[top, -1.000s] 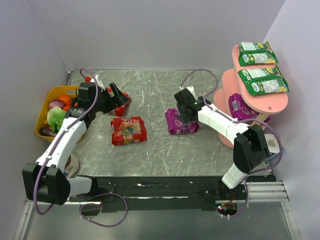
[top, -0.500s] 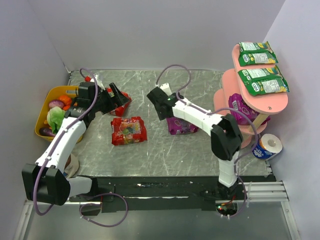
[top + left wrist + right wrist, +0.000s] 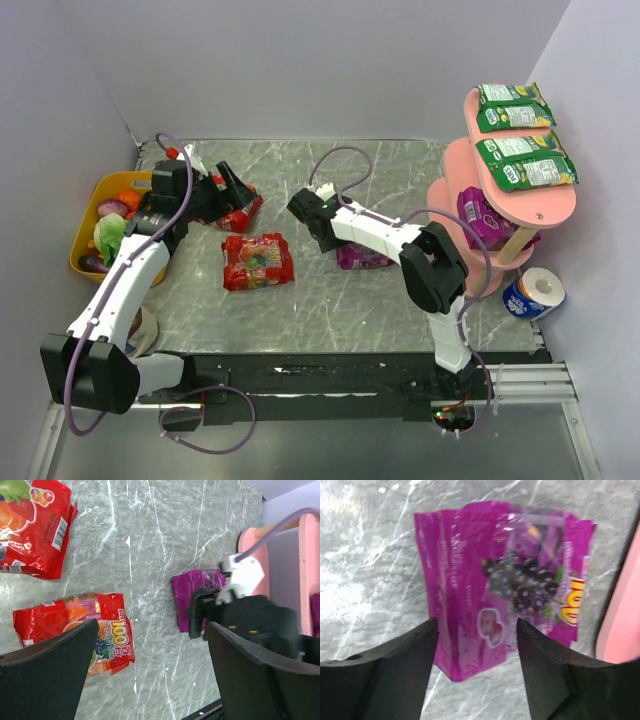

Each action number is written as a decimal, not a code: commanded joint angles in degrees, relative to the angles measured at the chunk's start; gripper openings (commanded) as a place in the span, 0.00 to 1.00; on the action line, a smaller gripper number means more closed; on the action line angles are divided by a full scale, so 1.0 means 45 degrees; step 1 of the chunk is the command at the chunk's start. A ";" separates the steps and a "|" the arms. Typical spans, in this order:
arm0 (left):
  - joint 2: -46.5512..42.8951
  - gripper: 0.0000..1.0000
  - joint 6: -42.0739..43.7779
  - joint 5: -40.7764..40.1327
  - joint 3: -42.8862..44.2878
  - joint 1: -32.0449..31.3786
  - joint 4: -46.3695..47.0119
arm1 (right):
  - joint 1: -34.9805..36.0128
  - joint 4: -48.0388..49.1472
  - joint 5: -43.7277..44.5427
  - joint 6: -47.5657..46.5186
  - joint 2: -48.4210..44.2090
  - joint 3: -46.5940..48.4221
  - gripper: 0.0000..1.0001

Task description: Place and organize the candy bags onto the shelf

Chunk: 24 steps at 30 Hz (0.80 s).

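The right arm (image 3: pixel 380 232) covers most of the purple bag (image 3: pixel 365 258), lying flat mid-table, glossy, with a grape print. The right gripper (image 3: pixel 475 630) hangs over it, fingers apart, holding nothing. The left gripper (image 3: pixel 152 625) gapes wide by a half-hidden red bag (image 3: pixel 240 212) at 10 o'clock. The shelf (image 3: pixel 530 205), at 3 o'clock, carries green bags (image 3: pixel 525 160).

Two white-shelled arms (image 3: pixel 130 280) with black joints, broad black wedge-shaped jaws and thin looping purple cables (image 3: pixel 345 151)

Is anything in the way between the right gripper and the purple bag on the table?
No, nothing visible. The right gripper hangs open over the purple bag, which lies flat on the table beside the shelf.
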 commanded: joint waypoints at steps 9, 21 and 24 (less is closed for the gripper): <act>0.0046 0.96 0.0399 -0.0276 0.0912 -0.0029 -0.0238 | 0.0343 -0.0671 0.0823 0.1483 0.1481 0.0610 0.55; 0.0007 0.96 0.0614 -0.0608 0.1166 -0.0028 -0.0453 | 0.0343 -0.0848 0.1470 0.1544 0.1912 0.1392 0.72; -0.0013 0.96 0.0595 -0.0627 0.1166 -0.0028 -0.0453 | 0.0324 -0.0536 0.1079 0.1329 0.1892 0.1352 0.78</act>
